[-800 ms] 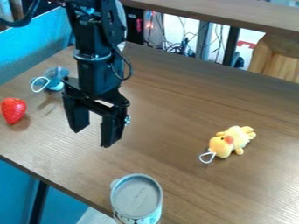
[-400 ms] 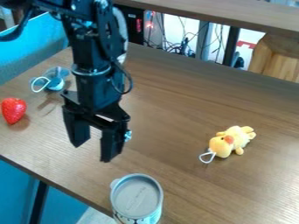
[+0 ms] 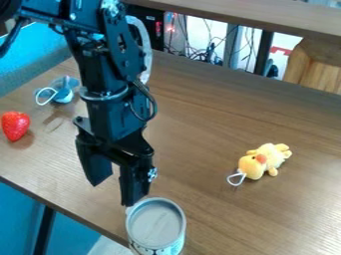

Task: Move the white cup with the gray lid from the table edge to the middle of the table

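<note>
A brown wood-grain bench (image 3: 200, 134) stands on a dark leg (image 3: 44, 231), beside a blue panel (image 3: 33, 62). Behind it, under a brown shelf (image 3: 240, 18), are a black box (image 3: 155, 25), tangled cables (image 3: 200, 54) and a pale wooden piece (image 3: 325, 68). Light glints on the bench's right side.

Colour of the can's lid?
Grey lid, best seen in the camera view.

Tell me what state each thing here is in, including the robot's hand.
Hand: open, fingers apart, nothing between them.
Can: upright, top covered.
Yellow duck plush: lying down.
Strawberry: whole.
Blue-gray toy with white loop: resting on the table, posture unclear.
</note>
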`<state>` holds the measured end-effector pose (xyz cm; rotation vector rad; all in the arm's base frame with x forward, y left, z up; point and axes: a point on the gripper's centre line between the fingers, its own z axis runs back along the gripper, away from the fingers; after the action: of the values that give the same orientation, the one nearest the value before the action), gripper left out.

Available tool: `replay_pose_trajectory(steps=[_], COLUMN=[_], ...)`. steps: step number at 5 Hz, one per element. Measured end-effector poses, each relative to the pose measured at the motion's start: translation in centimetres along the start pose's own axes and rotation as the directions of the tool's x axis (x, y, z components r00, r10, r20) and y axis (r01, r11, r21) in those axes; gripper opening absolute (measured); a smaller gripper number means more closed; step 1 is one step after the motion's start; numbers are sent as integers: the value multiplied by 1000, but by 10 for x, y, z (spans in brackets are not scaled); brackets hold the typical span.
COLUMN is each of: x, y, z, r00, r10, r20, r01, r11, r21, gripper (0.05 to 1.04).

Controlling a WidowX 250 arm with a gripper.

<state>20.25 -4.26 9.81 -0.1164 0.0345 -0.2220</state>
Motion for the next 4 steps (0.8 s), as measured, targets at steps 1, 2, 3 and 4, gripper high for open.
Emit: replay_pose_trajectory(steps=[1, 2, 3, 4], x=[-7, -11, -25, -32], y=[-10, -24, -37, -37], z=[-25, -47, -54, -58], r00=[996, 983, 962, 950], r10=[-32, -76, -117, -89], r20=[-87, -165, -245, -300], r01=[33, 79, 125, 101], r11=[999, 997, 992, 995], r21=[9, 12, 15, 22], gripper=[1000, 1000, 1000, 1000])
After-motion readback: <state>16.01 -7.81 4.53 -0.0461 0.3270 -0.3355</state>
